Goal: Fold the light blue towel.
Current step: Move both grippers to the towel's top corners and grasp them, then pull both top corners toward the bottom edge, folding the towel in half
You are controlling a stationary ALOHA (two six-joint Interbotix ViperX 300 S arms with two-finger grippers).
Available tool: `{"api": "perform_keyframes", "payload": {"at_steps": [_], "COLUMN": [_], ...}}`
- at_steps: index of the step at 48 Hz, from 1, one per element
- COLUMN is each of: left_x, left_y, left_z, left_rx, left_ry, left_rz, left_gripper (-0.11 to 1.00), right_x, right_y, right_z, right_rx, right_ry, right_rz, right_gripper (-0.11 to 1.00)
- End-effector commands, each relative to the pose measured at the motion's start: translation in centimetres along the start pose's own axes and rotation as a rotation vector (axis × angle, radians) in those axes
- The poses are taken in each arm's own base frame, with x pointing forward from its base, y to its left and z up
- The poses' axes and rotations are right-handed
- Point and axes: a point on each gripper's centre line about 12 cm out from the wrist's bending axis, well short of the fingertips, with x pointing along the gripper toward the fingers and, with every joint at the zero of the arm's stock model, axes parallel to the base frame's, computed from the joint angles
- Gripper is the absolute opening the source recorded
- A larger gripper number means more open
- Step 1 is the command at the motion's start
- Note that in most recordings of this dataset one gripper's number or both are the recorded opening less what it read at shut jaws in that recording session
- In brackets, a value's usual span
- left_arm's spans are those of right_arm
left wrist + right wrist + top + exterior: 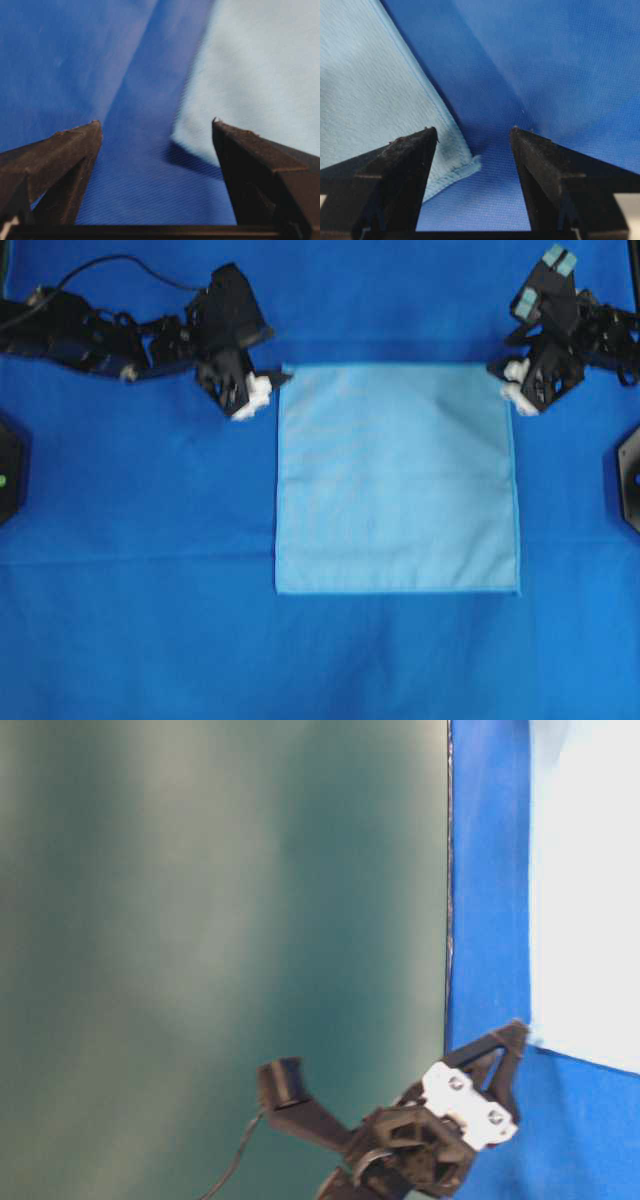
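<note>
Light blue towel (397, 478) lies flat and spread open as a square in the middle of the table, on a deep royal-blue cloth (140, 620) that covers the whole surface. Its edges run straight, with a thin stitched hem visible along the right and near sides.

Left gripper (262, 388) sits just beside the towel's far left corner, on the royal-blue cloth side of that corner. In the left wrist view its two dark fingers (60, 165) stand wide apart with nothing between them; the pale towel corner (260, 80) lies ahead, nearer the right finger, and casts a small shadow on the cloth below.

Right gripper (512, 382) sits at the towel's far right corner. In the right wrist view its fingers (402, 170) are also spread apart and grip nothing; the hemmed towel corner (380, 100) lies ahead of the left finger, with its tip reaching into the gap between the two.

Table-level view is blurred and shows one dark gripper (470, 1095) with a white part, close to the pale towel's edge (585, 890).
</note>
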Motion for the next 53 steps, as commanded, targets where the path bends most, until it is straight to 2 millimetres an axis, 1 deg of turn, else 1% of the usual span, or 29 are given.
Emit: {"api": "perform_keyframes", "payload": {"at_steps": [1,7,14,17,19,22,26,28,29,30,33,39,43,49,53], "left_x": [0.5,0.8,0.7,0.8,0.8,0.8,0.8,0.8,0.8,0.8,0.8,0.7,0.5,-0.3,-1.0], "left_y": [0.2,0.2,0.1,-0.1,-0.3,-0.7,-1.0,-1.1,-1.1,-1.1,-1.1,-1.1,-1.1,-0.9,-0.8], "left_z": [0.7,0.4,0.0,-0.1,-0.4,-0.5,-0.8,-1.0,-1.0,-1.0,-1.1,-0.9,-0.4,1.2,2.1], "left_rx": [0.006,0.011,0.014,0.018,0.021,0.032,0.057,0.065,0.065,0.064,0.065,0.075,0.082,0.099,0.137], "left_ry": [-0.02,-0.009,0.008,0.029,0.052,0.076,0.097,0.108,0.114,0.118,0.128,0.131,0.121,0.086,0.069], "left_rz": [0.004,0.004,0.002,-0.003,-0.007,-0.017,-0.025,-0.029,-0.028,-0.028,-0.029,-0.03,-0.03,-0.026,-0.027], "left_gripper": [0.85,0.85,0.83,0.8,0.76,0.63,0.38,0.26,0.19,0.15,0.03,0.02,0.02,0.02,0.02], "right_x": [0.4,1.1,1.4,1.4,1.3,1.3,1.3,1.3,1.3,1.3,1.3,1.3,1.3,0.6,-0.3], "right_y": [-0.1,-0.1,-0.1,-0.1,-0.1,-0.1,-0.1,-0.1,-0.1,-0.1,-0.1,-0.1,-0.1,-0.1,-0.2], "right_z": [0.3,-0.1,-0.4,-0.4,-0.4,-0.4,-0.4,-0.3,-0.3,-0.3,-0.3,-0.2,-0.1,0.5,1.2], "right_rx": [-0.001,-0.001,-0.001,-0.002,-0.004,-0.007,-0.013,-0.018,-0.019,-0.019,-0.021,-0.018,-0.009,-0.001,0.007], "right_ry": [-0.014,0.0,0.011,0.014,0.017,0.02,0.022,0.02,0.02,0.02,0.02,0.018,0.015,0.006,-0.008], "right_rz": [-0.002,-0.001,-0.001,-0.001,-0.001,-0.001,-0.001,-0.001,0.0,0.0,0.0,-0.001,-0.001,-0.003,-0.004], "right_gripper": [0.63,0.63,0.61,0.58,0.52,0.37,0.13,0.03,0.01,0.01,0.01,0.01,0.01,0.01,0.01]}}
